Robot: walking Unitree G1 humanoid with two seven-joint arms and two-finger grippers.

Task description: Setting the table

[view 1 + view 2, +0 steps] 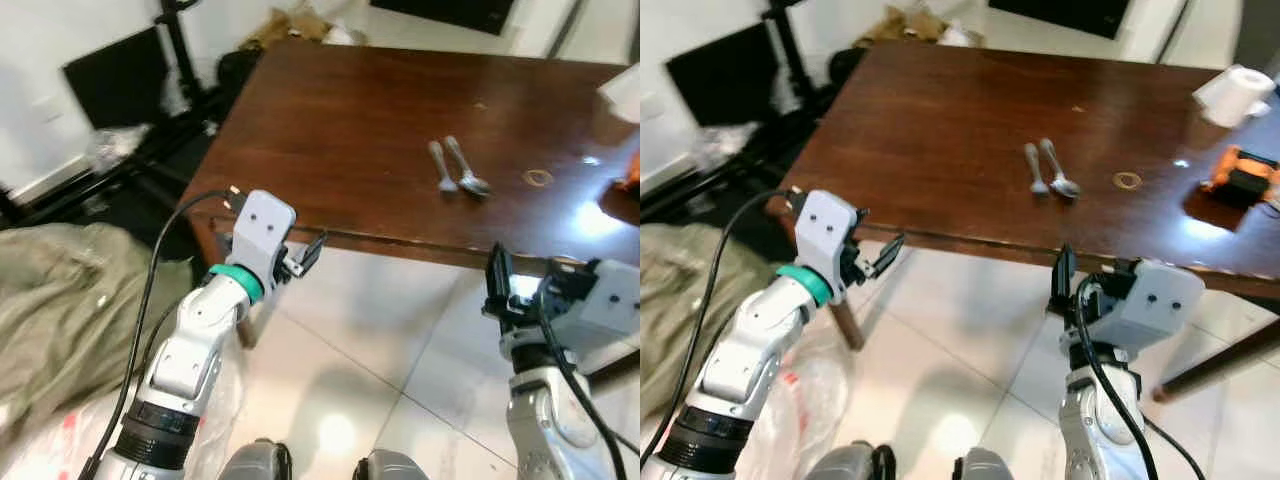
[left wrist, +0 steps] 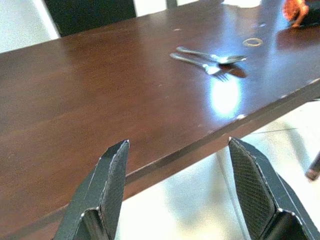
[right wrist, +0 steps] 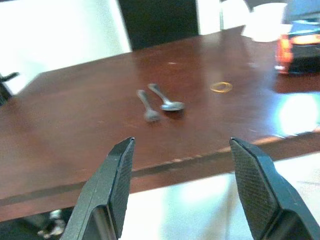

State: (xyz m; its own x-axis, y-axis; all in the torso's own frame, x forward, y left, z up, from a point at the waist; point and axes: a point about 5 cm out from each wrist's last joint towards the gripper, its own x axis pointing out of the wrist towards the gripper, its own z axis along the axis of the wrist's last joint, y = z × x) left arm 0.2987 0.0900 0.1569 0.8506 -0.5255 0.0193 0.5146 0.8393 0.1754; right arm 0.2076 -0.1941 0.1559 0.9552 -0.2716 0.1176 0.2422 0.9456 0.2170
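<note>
At the bottom of the head views both silver arms reach up from the lower corners over pale floor tiles (image 1: 400, 350). The left hand (image 1: 305, 257) sits left of centre, just short of the near edge of the tabletop (image 1: 940, 110), its black fingers (image 2: 107, 185) spread wide with nothing between them. The right hand (image 1: 1062, 278) is in the lower right, also below the near edge, fingers (image 3: 252, 182) set well apart and empty.

In the lower left of the frame a rumpled olive cloth (image 1: 50, 300) lies on the floor, with clear plastic wrap (image 1: 805, 395) beside the left arm. A wooden table leg (image 1: 845, 325) shows just behind that arm.

Beyond the hands stretches the dark brown tabletop, filling the middle and upper part of the frame. Right of centre on it lie a fork (image 1: 1034, 168) and a spoon (image 1: 1058, 167), side by side and nearly touching at their handle ends, handles pointing away from the robot. Just to their right is a small ring-shaped rubber band (image 1: 1127, 180). Further right, near the frame edge, sits an orange and black object (image 1: 1240, 172), and above it, in the upper right corner, a white paper roll (image 1: 1232, 95).

At the far upper left, past the tabletop, a black panel (image 1: 115, 75) leans against the wall beside a black stand (image 1: 180, 45).
</note>
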